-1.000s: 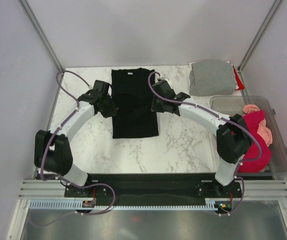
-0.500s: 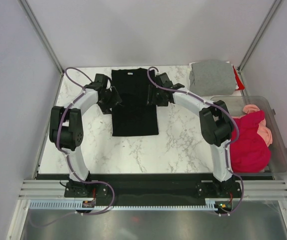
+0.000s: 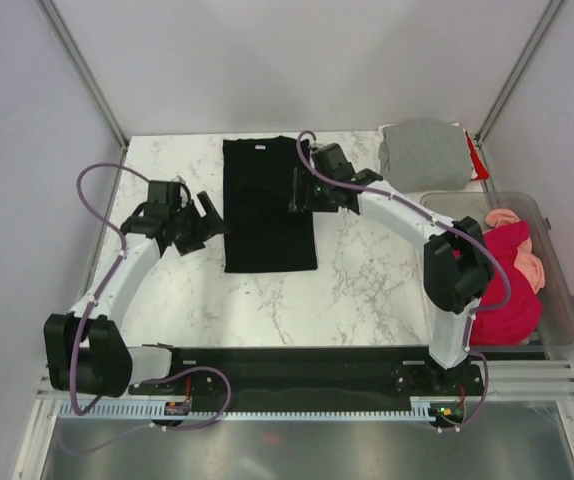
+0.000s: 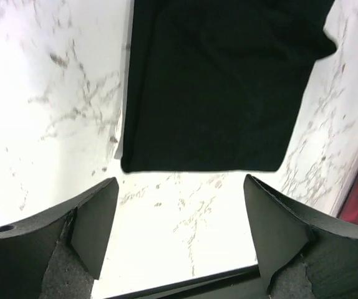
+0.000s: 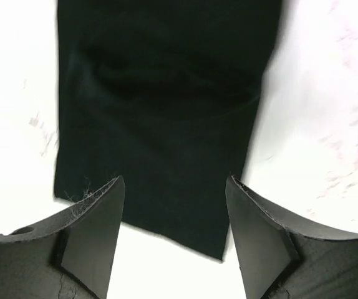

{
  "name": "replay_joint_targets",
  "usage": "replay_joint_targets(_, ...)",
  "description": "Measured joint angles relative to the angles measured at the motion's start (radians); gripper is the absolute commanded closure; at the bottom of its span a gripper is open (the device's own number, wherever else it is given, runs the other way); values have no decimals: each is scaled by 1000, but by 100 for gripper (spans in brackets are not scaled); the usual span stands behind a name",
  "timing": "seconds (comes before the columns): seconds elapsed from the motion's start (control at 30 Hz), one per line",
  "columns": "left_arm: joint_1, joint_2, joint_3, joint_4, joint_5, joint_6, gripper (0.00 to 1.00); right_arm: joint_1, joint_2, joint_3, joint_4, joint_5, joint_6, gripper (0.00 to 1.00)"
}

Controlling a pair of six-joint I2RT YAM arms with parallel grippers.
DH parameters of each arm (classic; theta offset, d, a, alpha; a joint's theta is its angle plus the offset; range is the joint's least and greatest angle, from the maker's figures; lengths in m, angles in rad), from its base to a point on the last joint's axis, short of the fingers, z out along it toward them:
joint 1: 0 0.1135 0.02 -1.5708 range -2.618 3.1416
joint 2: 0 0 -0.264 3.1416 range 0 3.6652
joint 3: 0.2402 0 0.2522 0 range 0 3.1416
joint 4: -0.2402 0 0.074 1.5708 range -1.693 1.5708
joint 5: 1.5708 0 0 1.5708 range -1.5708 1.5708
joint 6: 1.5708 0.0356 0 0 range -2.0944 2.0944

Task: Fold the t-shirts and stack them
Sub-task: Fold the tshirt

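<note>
Viewing from overhead, I read the long black cloth t-shirt [image 3: 269,205] as folded into a narrow rectangle, flat on the white marble table [image 3: 367,290] toward 12 o'clock. My left gripper [image 3: 210,215] is spread wide and empty, just beside the shirt's 9 o'clock edge (its wrist view shows bare marble between the fingers). My right gripper [image 3: 300,190] is spread wide and empty, over the 3 o'clock edge. A folded grey t-shirt [image 3: 424,155] lies at 2 o'clock. The crimson t-shirt [image 3: 502,295] and salmon-pink t-shirt [image 3: 529,265] sit in the clear plastic tub [image 3: 562,310] at 3 o'clock.

Overhead and close wrist views, black t-shirt [image 3: 267,210] shared
</note>
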Motion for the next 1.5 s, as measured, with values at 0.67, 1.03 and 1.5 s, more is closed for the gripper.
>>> replay_joint_targets(0.67, -10, 77, -379, 344, 123, -57, 23, 35, -261, -730, 378, -148, 192, 35)
replay_joint_targets(1.03, -19, 187, -357, 476, 144, -112, 72, 34, -160, -734, 520, -222, 229, 97)
replay_joint_targets(1.5, -40, -26, -87, 291, 118, -128, 98, -9, -321, -475, 301, -189, 171, 100)
